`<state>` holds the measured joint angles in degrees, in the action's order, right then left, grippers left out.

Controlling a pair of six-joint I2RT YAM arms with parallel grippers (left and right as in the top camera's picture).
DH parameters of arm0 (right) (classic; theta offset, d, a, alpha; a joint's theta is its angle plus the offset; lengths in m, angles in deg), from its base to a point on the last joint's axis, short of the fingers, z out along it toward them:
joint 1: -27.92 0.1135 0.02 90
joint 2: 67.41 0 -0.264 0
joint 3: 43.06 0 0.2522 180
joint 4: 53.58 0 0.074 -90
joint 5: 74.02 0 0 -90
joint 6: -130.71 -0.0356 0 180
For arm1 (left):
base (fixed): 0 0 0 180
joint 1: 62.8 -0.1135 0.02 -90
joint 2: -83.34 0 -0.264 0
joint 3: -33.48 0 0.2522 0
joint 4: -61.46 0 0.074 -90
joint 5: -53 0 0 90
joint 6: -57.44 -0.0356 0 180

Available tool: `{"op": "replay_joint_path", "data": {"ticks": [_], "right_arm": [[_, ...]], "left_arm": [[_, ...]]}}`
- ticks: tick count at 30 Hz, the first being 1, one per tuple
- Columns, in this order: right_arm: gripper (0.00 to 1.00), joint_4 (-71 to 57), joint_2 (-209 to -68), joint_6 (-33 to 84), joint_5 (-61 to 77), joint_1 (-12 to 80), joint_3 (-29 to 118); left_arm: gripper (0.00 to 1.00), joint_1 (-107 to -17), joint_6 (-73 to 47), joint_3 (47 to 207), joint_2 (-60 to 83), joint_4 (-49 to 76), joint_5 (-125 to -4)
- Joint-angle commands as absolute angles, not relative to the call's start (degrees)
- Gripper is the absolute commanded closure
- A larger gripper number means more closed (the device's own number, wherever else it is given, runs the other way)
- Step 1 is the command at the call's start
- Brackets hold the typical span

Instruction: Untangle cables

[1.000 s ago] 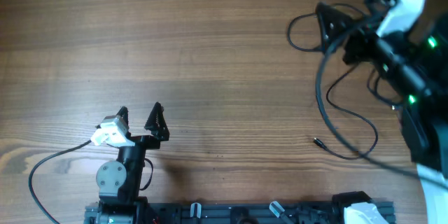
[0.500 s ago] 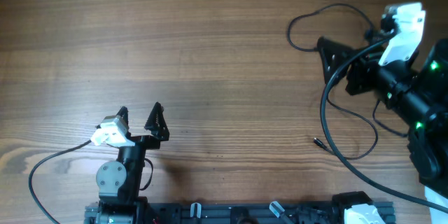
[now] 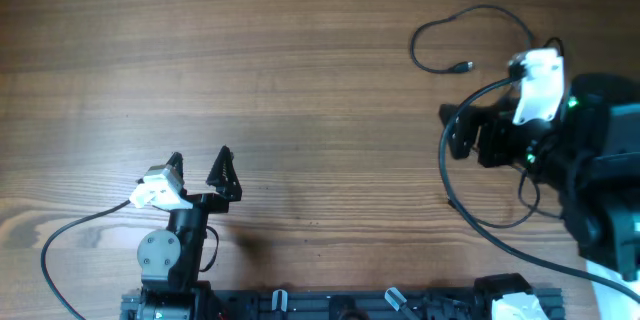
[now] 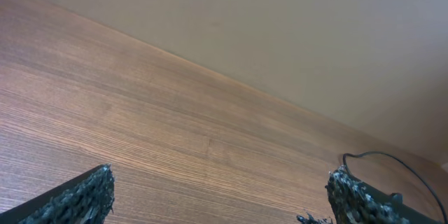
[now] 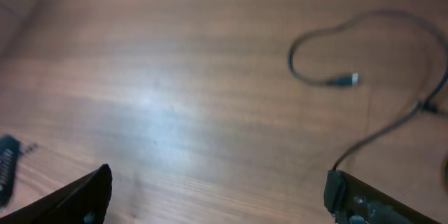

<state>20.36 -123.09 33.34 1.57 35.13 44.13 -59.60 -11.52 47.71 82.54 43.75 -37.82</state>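
The cables (image 3: 478,8) lie at the far right part of the table (image 3: 250,60). One thin black cord makes an open loop there, and its free plug end (image 3: 466,65) comes back toward the middle of the loop. In the right wrist view the same plug end (image 5: 346,79) is flat on the wood, with its long axis about sideways across the picture. The rest of the cord runs toward the right arm and goes under it. More cord seems to lie below the arm, but the arm covers the place and I cannot tell how the strands cross.

The right gripper (image 3: 452,132) is just on the near side of the loop, above the table, and its two fingers are spread wide with nothing between them. From its own camera the plug end is ahead of the gap and to the right of it, not in line with it. I judge that the gripper must go forward and to the right, and perhaps turn, because the cord's end lies along the direction in which the fingers close.

The left gripper (image 3: 198,157) is also spread wide and empty, well apart from the cables on the other side of the table. The right arm is clearly the nearer one.
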Motion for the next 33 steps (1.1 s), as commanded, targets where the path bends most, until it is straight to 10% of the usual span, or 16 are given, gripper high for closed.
{"op": "replay_joint_path", "data": {"ticks": [1,13,33], "right_arm": [[0.00,20.5,-120.5,34.1,1.0,35.2,37.0],[0.00,17.6,-111.7,34.7,4.3,35.2,14.9],[0.00,-51.7,-71.4,46.3,4.7,35.2,-22.5]], "left_arm": [[0.00,-60.1,-12.7,47.6,83.0,43.3,-38.9],[0.00,-60.1,-12.7,47.6,83.0,43.3,-38.9],[0.00,-60.1,-12.7,47.6,83.0,43.3,-38.9]]}}
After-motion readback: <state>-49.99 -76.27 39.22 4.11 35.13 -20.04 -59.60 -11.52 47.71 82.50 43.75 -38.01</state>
